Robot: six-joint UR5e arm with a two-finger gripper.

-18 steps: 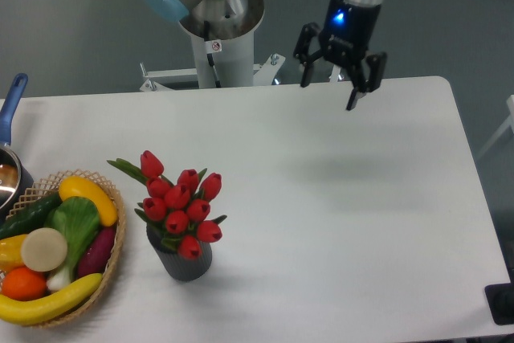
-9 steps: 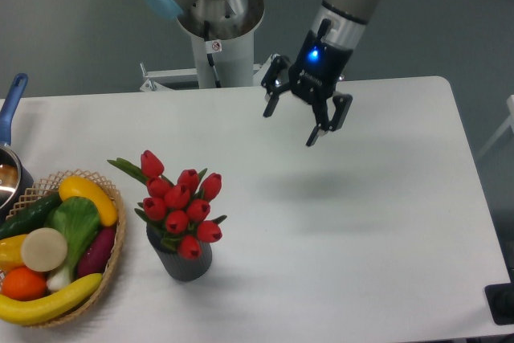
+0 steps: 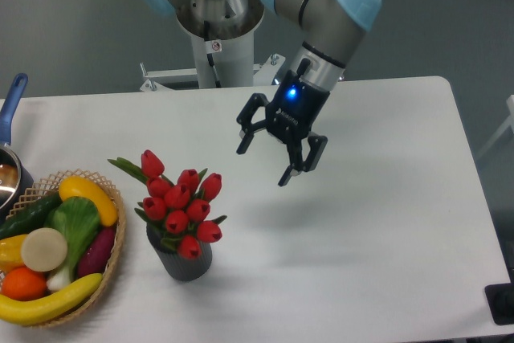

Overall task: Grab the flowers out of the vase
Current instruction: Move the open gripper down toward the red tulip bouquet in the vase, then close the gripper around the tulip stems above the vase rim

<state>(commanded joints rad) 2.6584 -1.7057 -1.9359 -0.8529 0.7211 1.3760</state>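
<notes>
A bunch of red tulip flowers [image 3: 178, 206] with green leaves stands upright in the short dark grey vase [image 3: 186, 263] on the white table, left of centre. My gripper [image 3: 264, 164] hangs open above the table, up and to the right of the flowers. Nothing is between its two black fingers [image 3: 289, 174], and a gap separates them from the nearest bud.
A wicker basket [image 3: 112, 267] of toy fruit and vegetables sits at the left front, close beside the vase. A pot with a blue handle [image 3: 11, 106] is at the left edge. The robot's base column [image 3: 217, 46] stands behind the table.
The arm has swung left and down, bringing the open gripper from over the back of the table toward the flowers. The flowers and vase have not moved.
</notes>
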